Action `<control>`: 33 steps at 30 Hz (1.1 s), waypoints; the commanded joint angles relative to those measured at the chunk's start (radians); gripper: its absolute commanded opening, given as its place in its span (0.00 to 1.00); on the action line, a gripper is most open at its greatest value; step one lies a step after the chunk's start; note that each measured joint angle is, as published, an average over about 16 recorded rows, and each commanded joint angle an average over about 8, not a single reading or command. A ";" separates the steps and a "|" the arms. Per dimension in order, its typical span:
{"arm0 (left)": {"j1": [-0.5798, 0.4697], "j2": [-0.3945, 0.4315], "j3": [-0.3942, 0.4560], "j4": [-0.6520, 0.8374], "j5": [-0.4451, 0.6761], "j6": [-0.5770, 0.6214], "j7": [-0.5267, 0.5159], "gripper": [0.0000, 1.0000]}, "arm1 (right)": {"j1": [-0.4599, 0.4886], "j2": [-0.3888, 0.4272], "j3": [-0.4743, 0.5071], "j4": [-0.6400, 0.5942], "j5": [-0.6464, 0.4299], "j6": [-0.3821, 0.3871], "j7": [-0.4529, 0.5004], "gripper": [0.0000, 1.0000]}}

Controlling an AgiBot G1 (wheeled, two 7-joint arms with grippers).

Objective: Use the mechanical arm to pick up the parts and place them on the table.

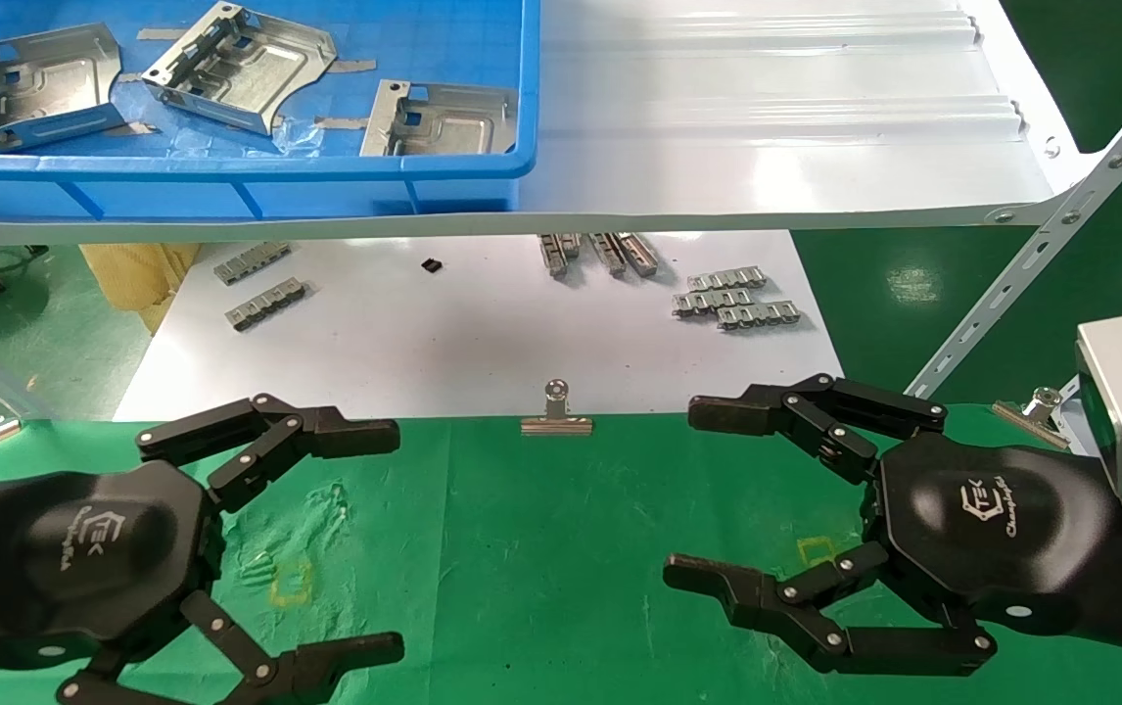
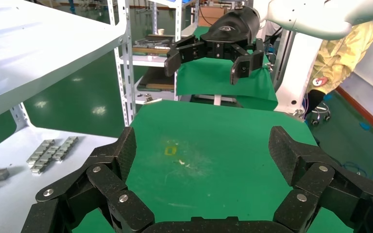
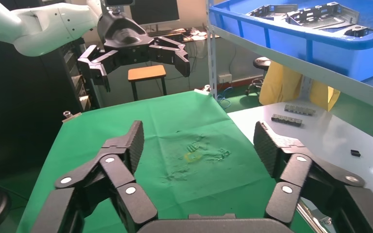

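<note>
Looking down, I see my left gripper (image 1: 380,539) and right gripper (image 1: 683,494) hovering spread wide and empty over the green table (image 1: 541,548); three silver parts (image 1: 238,64) lie in the blue bin (image 1: 228,181) on the white shelf (image 1: 767,117).

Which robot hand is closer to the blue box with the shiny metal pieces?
Left. The left gripper hovers over the green table below the blue box; the right gripper hovers farther to the side. Both are open.
</note>
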 commanded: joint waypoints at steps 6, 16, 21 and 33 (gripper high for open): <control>0.000 0.000 0.000 0.000 0.000 0.000 0.000 1.00 | 0.000 0.000 0.000 0.000 0.000 0.000 0.000 0.00; 0.000 0.000 0.000 0.000 0.000 0.000 0.000 1.00 | 0.000 0.000 0.000 0.000 0.000 0.000 0.000 0.00; 0.000 0.000 0.000 0.000 0.000 0.000 0.000 1.00 | 0.000 0.000 0.000 0.000 0.000 0.000 0.000 0.00; -0.010 0.009 0.002 0.002 0.000 -0.005 -0.006 1.00 | 0.000 0.000 0.000 0.000 0.000 0.000 0.000 0.00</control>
